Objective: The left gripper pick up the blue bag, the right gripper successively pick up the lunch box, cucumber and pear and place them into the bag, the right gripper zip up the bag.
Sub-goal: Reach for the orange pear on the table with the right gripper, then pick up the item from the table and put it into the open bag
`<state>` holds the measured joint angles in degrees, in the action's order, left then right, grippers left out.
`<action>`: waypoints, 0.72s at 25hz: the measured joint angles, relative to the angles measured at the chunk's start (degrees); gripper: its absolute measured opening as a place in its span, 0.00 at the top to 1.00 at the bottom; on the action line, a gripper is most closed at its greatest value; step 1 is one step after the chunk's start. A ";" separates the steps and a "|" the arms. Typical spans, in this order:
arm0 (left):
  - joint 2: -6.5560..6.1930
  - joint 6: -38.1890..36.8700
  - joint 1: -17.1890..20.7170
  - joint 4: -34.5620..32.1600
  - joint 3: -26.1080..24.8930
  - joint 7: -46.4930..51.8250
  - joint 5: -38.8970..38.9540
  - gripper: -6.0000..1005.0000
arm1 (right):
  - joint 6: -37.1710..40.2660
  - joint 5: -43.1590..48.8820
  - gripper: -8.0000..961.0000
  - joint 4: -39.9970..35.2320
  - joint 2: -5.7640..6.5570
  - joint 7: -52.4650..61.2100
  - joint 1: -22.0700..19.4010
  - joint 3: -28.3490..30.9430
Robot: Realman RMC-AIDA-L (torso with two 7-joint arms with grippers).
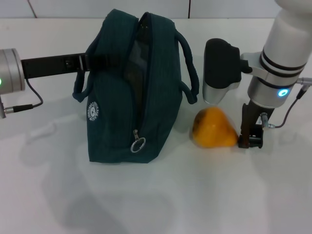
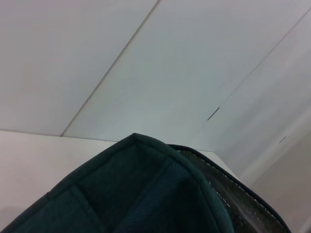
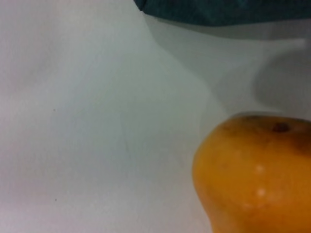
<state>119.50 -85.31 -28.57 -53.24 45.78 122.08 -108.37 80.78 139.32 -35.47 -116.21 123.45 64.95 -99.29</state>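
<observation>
The blue bag stands upright on the white table, its top zipper open and the ring pull hanging at its near end. My left gripper reaches in from the left and is shut on the left side of the bag's opening; the left wrist view shows only the bag's top edge. To the right of the bag, the yellow-orange pear lies on the table. My right gripper is down at table level, touching the pear's right side. The pear fills a corner of the right wrist view. The lunch box and cucumber are out of view.
The bag's right handle loops out toward my right arm's wrist housing. White table stretches in front of the bag and pear. A wall panel runs along the back.
</observation>
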 joint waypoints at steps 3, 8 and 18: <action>-0.04 0.03 0.16 0.02 -0.14 0.00 0.00 0.96 | 0.44 0.35 0.85 -1.22 0.01 0.23 0.38 0.16; -0.13 0.06 0.61 -0.08 -0.44 0.00 0.08 0.96 | 1.41 0.66 0.96 -2.24 0.37 1.28 1.45 0.42; -0.49 0.15 0.78 -0.33 -1.40 -0.12 2.95 0.96 | 8.79 8.50 0.96 -10.63 0.42 2.46 -1.55 6.15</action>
<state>119.00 -85.15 -27.79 -53.57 44.38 121.96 -105.41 89.57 147.82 -46.10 -115.79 125.92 63.40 -93.15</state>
